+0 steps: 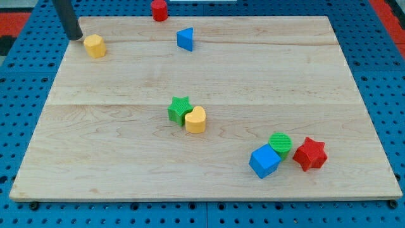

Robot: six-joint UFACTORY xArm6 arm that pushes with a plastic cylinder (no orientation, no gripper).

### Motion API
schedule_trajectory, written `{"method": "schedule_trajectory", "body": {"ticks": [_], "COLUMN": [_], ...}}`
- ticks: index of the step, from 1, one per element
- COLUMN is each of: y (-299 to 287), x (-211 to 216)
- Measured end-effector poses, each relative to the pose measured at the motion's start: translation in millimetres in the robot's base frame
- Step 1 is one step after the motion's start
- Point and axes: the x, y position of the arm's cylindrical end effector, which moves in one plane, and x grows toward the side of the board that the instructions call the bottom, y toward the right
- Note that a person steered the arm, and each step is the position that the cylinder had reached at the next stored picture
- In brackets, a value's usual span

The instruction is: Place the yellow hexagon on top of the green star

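Observation:
The yellow hexagon (95,46) lies near the board's top left corner. The green star (179,109) sits near the board's middle, touching a yellow heart (195,119) on its right. My tip (75,37) is at the top left, just left of and slightly above the yellow hexagon, with a small gap between them. The rod rises out of the view's top.
A red cylinder (159,10) stands at the board's top edge. A blue triangle (185,39) lies right of the hexagon. At the bottom right cluster a blue cube (264,161), a green cylinder (280,144) and a red star (310,154). The wooden board (126,171) rests on blue pegboard.

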Motion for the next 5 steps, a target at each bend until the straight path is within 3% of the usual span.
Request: {"method": "schedule_trajectory", "body": {"ticks": [3,5], "y": [124,161], "x": [72,61]}}
